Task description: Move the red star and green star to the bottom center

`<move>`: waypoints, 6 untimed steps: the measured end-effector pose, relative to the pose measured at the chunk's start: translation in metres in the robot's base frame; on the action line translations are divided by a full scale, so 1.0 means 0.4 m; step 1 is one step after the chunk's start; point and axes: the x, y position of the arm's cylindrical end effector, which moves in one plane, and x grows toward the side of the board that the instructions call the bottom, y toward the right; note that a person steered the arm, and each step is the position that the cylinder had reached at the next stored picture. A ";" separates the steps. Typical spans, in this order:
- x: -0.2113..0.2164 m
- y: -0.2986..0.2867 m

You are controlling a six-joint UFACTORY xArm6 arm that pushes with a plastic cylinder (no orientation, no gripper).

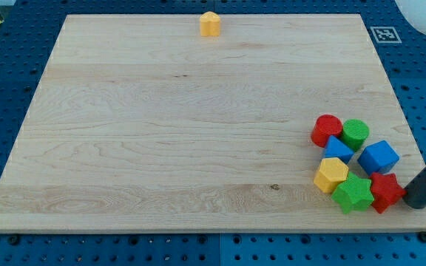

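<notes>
The red star (385, 192) lies near the board's bottom right corner, with the green star (353, 193) touching its left side. My tip (414, 205) is at the view's right edge, just right of the red star and about touching it. Both stars sit at the bottom of a tight cluster of blocks.
The cluster also holds a yellow hexagon (331, 175), a blue cube (379, 157), a small blue block (338, 149), a red cylinder (327, 130) and a green cylinder (355, 134). An orange-yellow block (210, 24) stands at the top centre. The wooden board (161, 133) rests on a blue pegboard.
</notes>
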 end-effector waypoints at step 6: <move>0.001 -0.373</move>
